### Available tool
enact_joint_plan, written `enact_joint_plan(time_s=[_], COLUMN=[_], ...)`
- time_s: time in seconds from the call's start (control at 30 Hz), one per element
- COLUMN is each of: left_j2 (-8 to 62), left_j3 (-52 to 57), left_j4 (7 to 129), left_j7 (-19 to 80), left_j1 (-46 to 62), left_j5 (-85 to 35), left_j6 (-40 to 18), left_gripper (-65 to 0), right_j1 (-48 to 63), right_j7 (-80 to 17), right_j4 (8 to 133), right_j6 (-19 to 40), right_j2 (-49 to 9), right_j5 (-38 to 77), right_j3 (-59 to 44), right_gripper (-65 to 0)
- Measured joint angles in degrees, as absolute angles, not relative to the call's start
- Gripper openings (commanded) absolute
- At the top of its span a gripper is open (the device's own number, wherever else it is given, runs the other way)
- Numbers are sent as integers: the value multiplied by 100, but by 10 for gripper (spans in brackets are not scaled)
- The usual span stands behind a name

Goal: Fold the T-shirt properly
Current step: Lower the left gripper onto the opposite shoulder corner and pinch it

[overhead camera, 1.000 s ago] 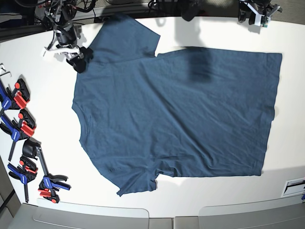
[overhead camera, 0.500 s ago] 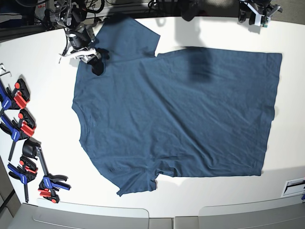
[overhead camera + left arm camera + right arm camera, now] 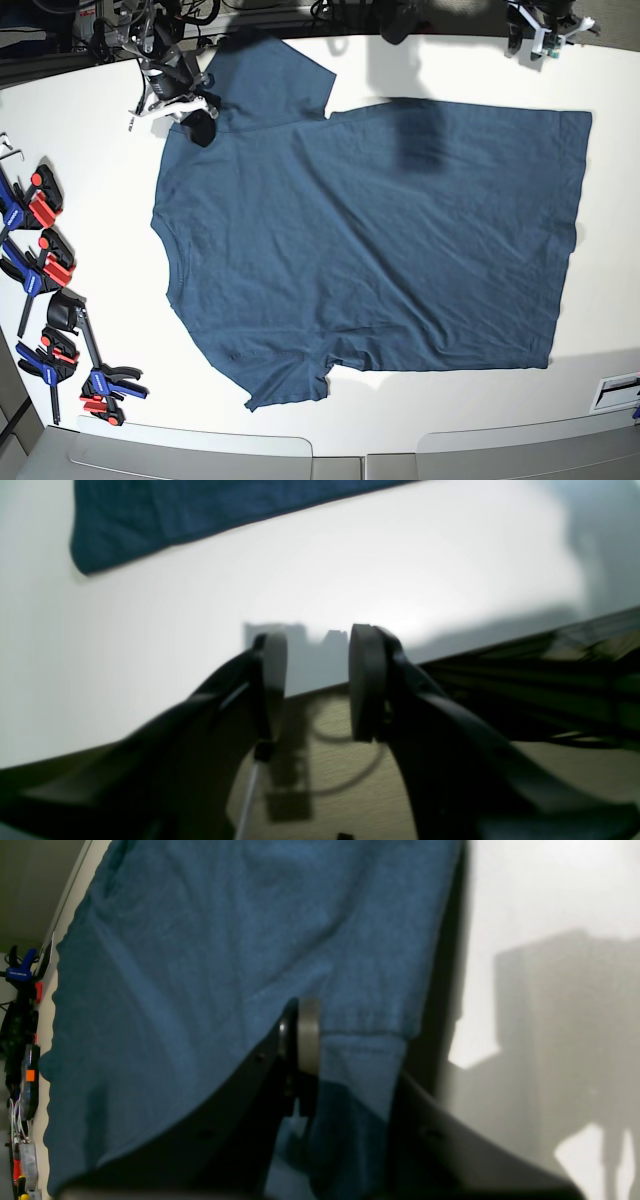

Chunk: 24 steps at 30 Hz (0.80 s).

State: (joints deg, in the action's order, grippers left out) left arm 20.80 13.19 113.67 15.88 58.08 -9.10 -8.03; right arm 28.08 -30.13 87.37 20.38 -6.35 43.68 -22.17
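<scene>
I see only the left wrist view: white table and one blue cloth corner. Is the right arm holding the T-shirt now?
Observer: Yes. The right gripper is shut on the T-shirt at its sleeve hem.
Operator: Is the shirt flat?
Observer: Mostly; it lies spread on the table, unfolded.
Operator: Anything else on the table?
Observer: Blue and red clamps lie along the edge beyond the collar.

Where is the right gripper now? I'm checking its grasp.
In the base view's upper left, the right gripper is shut on the T-shirt by the far sleeve.
</scene>
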Motion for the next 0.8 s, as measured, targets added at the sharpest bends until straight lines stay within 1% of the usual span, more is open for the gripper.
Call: enact_joint_plan(time_s=[0.1, 0.2, 0.37, 0.47, 0.57, 0.7, 0.8], left_j2=[2080, 2080, 2523, 2720, 2910, 3111, 3229], left_j3=[1319, 1319, 1380, 1776, 2412, 3367, 3913], left_j4=[11369, 11367, 11369, 11367, 11367, 11321, 11032], left_j7=[1678, 2265, 2587, 2602, 2598, 2786, 3002], left_j1=[5774, 5572, 5282, 5172, 5057, 4860, 4602], left_j5=[-543, -401, -410, -471, -1055, -2156, -2954], left_j6=[-779, -766, -788, -781, -777, -764, -985], left_gripper=[-453, -453, -453, -453, -453, -453, -453], right_j1=[2808, 2808, 2805, 2805, 2805, 2808, 2808], right_j7=[-3013, -3011, -3011, -3009, -3009, -3004, -2998], right_j4=[8737, 8737, 8737, 8737, 8737, 8737, 8737], right_j6=[2038, 2038, 2038, 2038, 2038, 2038, 2038], right_j2=[-635, -633, -615, -604, -604, -604, -604], right_j5=[4368, 4366, 4355, 4355, 4355, 4355, 4353], right_j3=[-2217, -2217, -2217, -2217, -2217, -2215, -2217], right_gripper=[-650, -650, -650, -650, -650, -650, -650])
